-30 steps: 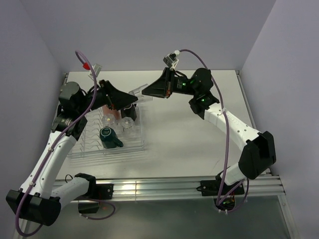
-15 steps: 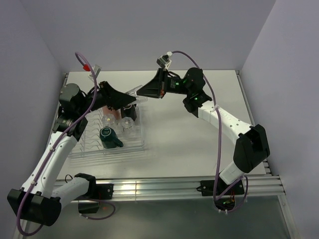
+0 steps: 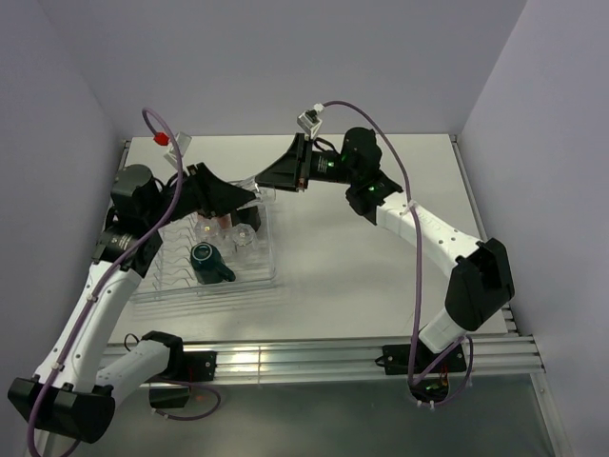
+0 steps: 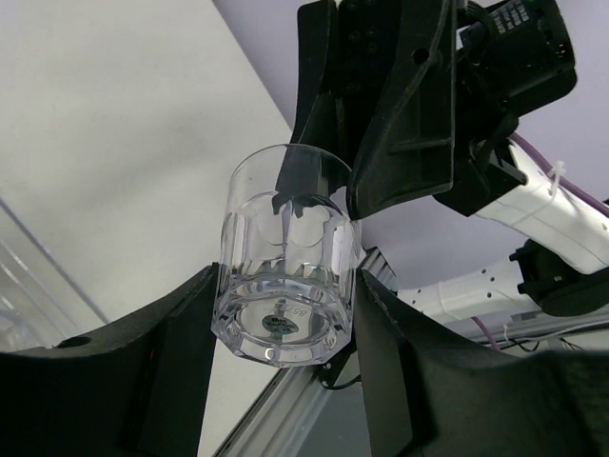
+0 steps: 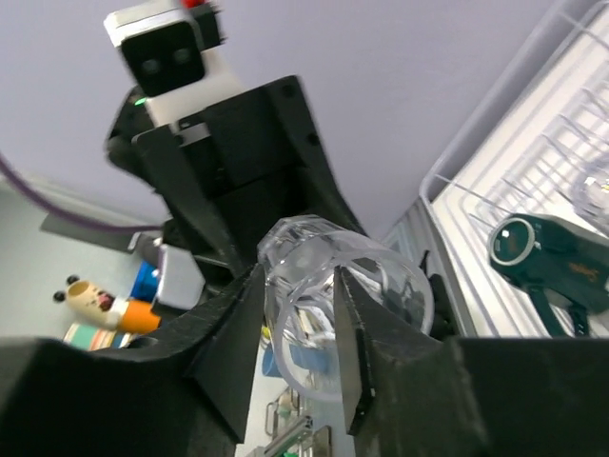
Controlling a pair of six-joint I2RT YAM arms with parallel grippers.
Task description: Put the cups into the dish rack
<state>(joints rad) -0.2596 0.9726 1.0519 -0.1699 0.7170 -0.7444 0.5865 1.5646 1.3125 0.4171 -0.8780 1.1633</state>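
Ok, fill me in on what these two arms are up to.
It looks like a hand-over. Both arms meet in the air above the far end of the dish rack with one clear tumbler between them. The left gripper is shut on the tumbler near its base. The right gripper is at its rim, and it is opening. A dark green mug and some clear cups sit in the rack.

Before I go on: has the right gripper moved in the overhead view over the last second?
Yes. The right gripper has shifted left, closer to the far right corner of the dish rack.
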